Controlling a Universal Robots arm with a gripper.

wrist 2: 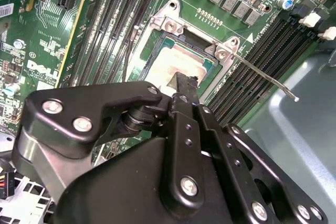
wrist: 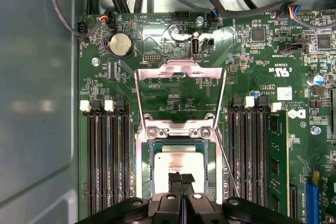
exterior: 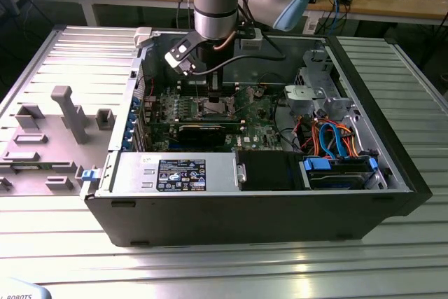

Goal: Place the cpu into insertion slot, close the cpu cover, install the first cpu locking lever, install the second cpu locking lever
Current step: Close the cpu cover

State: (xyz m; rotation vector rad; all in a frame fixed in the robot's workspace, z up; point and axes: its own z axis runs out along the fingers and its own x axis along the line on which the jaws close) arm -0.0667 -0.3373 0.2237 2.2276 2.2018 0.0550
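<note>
**Cpu (wrist: 178, 162) seated, cover (wrist: 181, 70) open**

Clenched, empty pincer (wrist: 181, 178) poised over cpu lying in slot (wrist: 142, 177). Cover flipped back, lever (wrist 2: 262, 76) unlatched. Placement seemingly done; closing the cover calls for fingers clear of the socket.

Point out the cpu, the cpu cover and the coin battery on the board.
cpu (wrist: 178, 160): first wrist view, its metal top.
cpu cover (wrist: 181, 71): first wrist view, its free-end bar.
coin battery (wrist: 120, 44): first wrist view, its face.
</note>
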